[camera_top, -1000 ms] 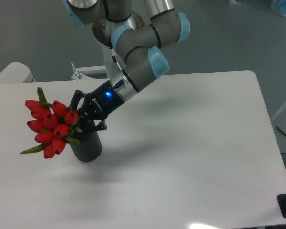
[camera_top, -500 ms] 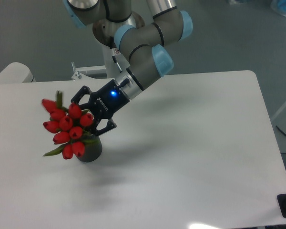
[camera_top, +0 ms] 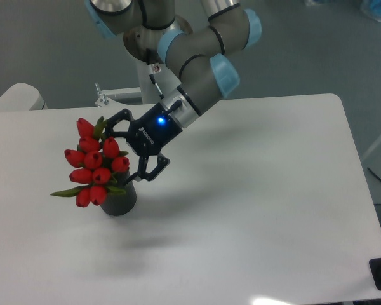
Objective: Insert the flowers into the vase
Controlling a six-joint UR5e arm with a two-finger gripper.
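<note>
Now the flowers (camera_top: pixel 94 162) — red tulip buds with green leaves — stand in the dark vase (camera_top: pixel 119 198) on the white table (camera_top: pixel 254 210), leaning left. Just right of the bunch, the gripper (camera_top: pixel 134 147) has its black fingers spread wide — holding nothing, near the blooms. A blue light glows on its wrist.

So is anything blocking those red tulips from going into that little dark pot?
Nothing visible does. The bunch of red tulip buds sits directly over the dark grey cylindrical vase, its stems apparently already in the mouth.
</note>
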